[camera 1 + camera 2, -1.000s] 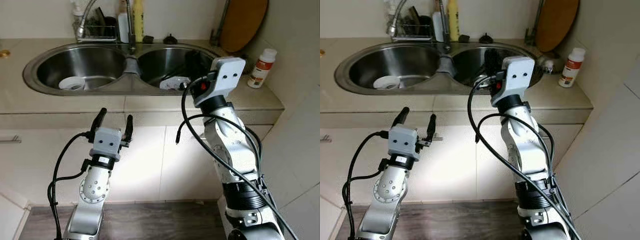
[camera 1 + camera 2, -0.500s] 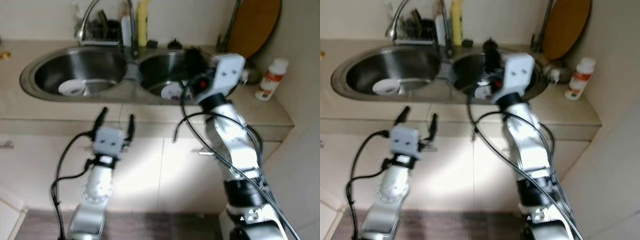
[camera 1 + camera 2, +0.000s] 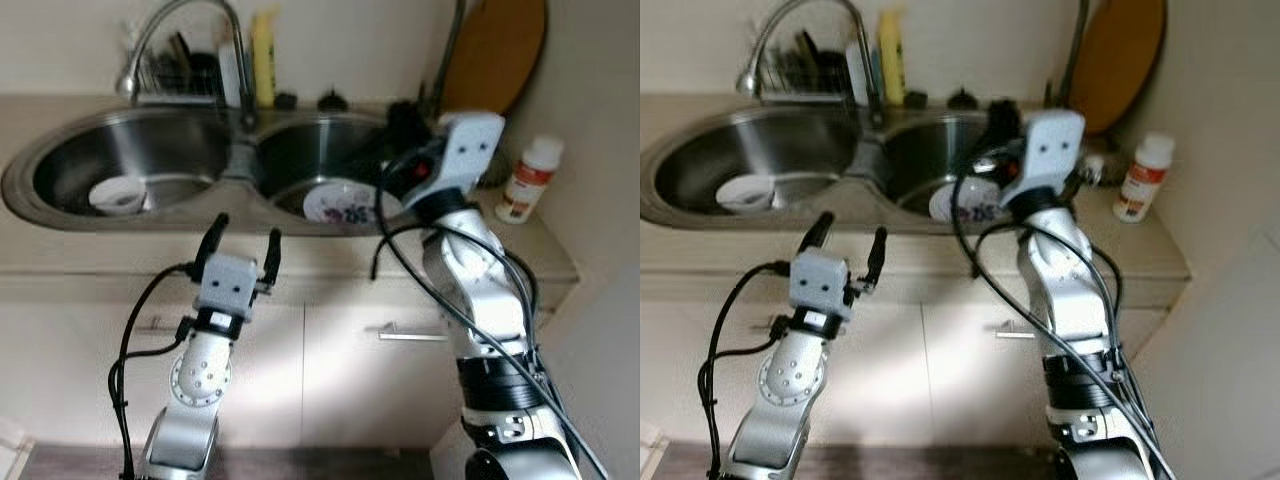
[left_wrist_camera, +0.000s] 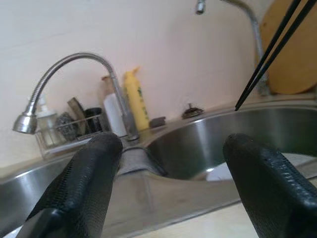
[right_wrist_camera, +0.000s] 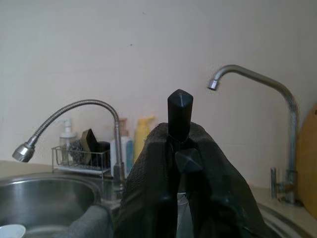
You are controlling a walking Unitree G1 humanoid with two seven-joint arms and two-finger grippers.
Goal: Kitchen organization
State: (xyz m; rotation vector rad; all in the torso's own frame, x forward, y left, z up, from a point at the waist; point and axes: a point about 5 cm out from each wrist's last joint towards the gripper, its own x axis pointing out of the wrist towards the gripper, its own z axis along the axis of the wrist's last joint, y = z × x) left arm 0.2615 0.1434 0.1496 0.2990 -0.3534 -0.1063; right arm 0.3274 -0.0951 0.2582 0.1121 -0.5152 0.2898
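A double steel sink [image 3: 60, 215] is set in the worktop [image 3: 545, 250]: its left basin holds a small white bowl [image 3: 115, 197], its right a white floral plate [image 3: 340, 203]. The right claw [image 5: 181, 144], fingers pressed together, hangs above the right basin; the left claw [image 3: 240, 240], fingers spread and empty, is before the sink's front edge

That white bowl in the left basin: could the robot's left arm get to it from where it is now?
Probably, but not directly. The left tool hangs open in front of the cabinet, higher than the counter edge, so it must move forward over that edge before dropping to the white bowl.
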